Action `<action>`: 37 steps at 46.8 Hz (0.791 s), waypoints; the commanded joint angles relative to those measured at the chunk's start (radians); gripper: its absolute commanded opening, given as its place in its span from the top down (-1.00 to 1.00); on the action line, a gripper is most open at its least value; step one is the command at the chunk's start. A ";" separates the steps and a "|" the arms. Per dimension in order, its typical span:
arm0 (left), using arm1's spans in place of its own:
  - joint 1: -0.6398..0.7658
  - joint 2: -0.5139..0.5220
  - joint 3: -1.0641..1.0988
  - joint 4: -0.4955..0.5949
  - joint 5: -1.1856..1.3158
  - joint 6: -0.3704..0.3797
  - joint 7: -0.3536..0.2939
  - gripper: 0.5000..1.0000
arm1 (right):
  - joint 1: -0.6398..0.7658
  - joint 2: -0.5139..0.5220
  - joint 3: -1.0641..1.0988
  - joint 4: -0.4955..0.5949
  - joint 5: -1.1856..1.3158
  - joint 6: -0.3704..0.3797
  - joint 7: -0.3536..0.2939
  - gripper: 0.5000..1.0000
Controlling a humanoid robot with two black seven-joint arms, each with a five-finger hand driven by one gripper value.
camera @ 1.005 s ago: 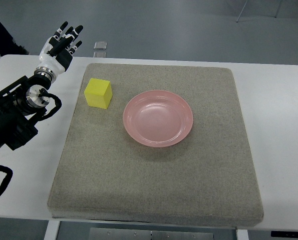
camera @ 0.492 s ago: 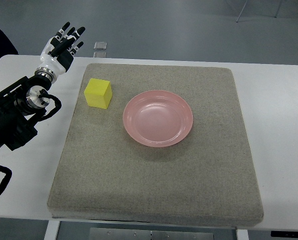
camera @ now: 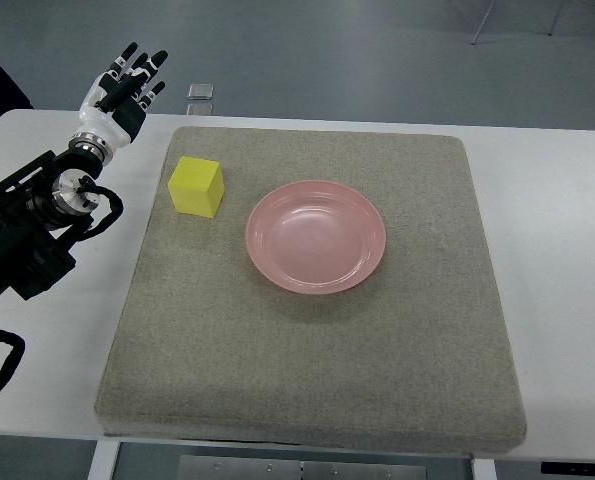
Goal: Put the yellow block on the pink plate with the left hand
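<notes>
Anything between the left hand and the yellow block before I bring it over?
Nothing in the way. In the top view, only bare white table and the grey mat's edge separate the open left hand from the yellow block.

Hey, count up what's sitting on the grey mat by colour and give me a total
Yellow: 1, the yellow block
Pink: 1, the pink plate
Total: 2 on the grey mat
The left hand is off the mat, holding nothing.
</notes>
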 commanded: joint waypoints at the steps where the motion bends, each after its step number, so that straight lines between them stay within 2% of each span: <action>1: 0.000 0.000 -0.001 0.000 0.002 -0.016 -0.001 -0.98 | 0.000 0.000 0.000 0.001 0.000 0.000 0.000 -0.69; 18: 0.003 0.005 0.008 0.000 0.003 -0.019 -0.001 -0.97 | 0.000 0.000 0.000 0.000 0.000 0.000 0.000 -0.69; 28: 0.003 0.024 0.016 -0.002 0.013 -0.047 0.004 -0.94 | 0.000 0.000 0.000 0.000 0.000 0.000 0.000 -0.69; 37: -0.006 0.061 0.086 -0.008 0.137 -0.045 0.006 -0.93 | 0.000 0.000 0.000 0.000 0.000 0.000 0.000 -0.69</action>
